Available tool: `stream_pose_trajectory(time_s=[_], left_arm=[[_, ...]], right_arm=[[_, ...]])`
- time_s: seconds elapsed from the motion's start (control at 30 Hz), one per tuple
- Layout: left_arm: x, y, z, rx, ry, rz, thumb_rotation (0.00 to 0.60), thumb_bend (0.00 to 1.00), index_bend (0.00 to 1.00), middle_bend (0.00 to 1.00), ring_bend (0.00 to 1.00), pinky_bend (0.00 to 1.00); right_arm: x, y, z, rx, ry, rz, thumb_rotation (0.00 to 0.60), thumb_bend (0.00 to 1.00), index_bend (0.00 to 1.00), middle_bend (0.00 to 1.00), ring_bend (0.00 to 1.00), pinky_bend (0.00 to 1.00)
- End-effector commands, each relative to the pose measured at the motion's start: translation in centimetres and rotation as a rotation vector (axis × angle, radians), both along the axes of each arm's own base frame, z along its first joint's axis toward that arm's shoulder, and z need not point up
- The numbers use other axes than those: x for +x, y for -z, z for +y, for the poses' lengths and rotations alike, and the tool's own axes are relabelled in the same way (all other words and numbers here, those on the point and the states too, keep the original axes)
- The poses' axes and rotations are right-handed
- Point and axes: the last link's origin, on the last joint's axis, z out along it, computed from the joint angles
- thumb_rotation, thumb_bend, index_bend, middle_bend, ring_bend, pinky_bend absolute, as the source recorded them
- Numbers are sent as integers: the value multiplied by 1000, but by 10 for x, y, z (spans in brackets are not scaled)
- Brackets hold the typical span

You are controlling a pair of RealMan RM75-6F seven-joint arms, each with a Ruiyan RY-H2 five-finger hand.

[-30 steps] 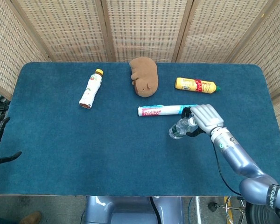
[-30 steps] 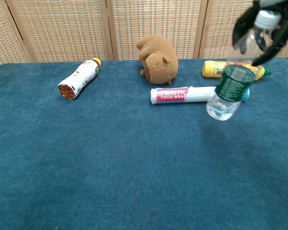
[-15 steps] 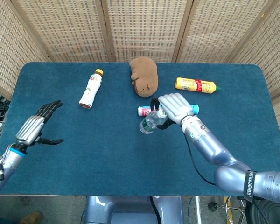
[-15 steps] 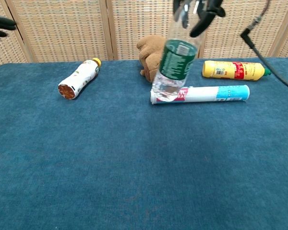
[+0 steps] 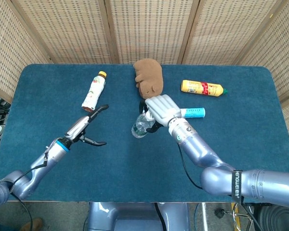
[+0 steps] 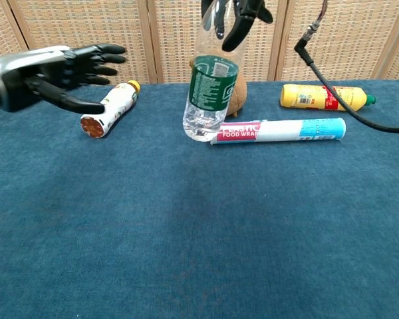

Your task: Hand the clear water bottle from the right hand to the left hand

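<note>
Your right hand (image 5: 160, 109): fingers grip clear water bottle (image 6: 210, 97) by neck, frame centre. Your left hand (image 6: 50, 74): fingers spread, holding nothing, left of bottle, apart.

We see our right hand (image 5: 160, 109) holding the clear water bottle (image 5: 140, 126) up over the middle of the blue table (image 5: 135, 163), with the bottle's top tipped slightly toward the right. Our left hand (image 5: 85, 128) reaches in from the left with its fingers spread apart, and it is not touching the bottle. Farther back lie a white bottle (image 5: 93, 91), a brown soft toy (image 5: 149, 78) and a yellow bottle (image 5: 202, 88).
</note>
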Motion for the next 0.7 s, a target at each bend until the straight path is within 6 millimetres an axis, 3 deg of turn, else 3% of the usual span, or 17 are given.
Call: stream_pose_trajectory(time_s=[0.03,0.4,0.6,0.7], left_arm=[[16,19,8,-7,9,-66,514,0,0,0,0,0],[61,50,12,-77,25,-160,514,0,0,0,0,0],[75,56,15,-87,22,-159,520,0,0,0,0,0],[80,61,15,-93,18,-163,555,0,0,0,0,0]], right_arm=[[3,3,0,1,-2,3,600,583,646,563,571,695],[16,11,0,7,-19,2,600,588,649,565,572,694],[21,12,1,7,-22,-11,600,593,651,567,572,695],[24,11,1,8,-20,-20,600,595,651,568,572,694]])
